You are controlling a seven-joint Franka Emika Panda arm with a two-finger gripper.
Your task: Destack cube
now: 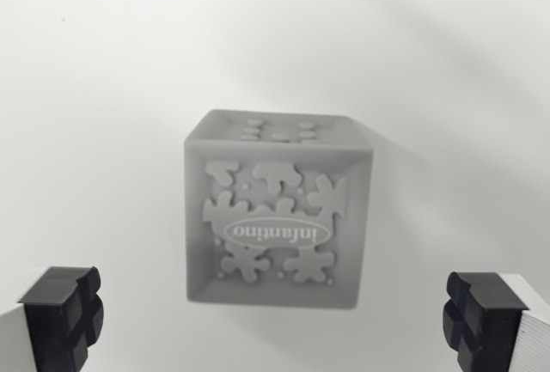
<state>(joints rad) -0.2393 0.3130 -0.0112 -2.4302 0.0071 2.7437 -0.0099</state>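
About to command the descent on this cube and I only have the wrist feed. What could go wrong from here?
The cube sits roughly centred between the wrist view's two fingers, with clear space on both sides. Its faces are embossed, so the pads might seat unevenly. This view cannot confirm a cube beneath it, so depth is uncertain.

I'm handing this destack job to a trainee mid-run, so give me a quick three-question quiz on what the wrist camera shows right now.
1. True or false: the end effector is clamped on the cube.
2. Multiple choice: the raised relief on the cube's facing side shows A) stars, B) puzzle-piece shapes around an oval logo, C) plain stripes.
3. Fill in: the cube sits ______ the two black fingertips, neither one touching it.

Key
1. False: the fingertips stand wide apart, clear of the cube.
2. B.
3. Between, seen in the gap and farther from the camera.
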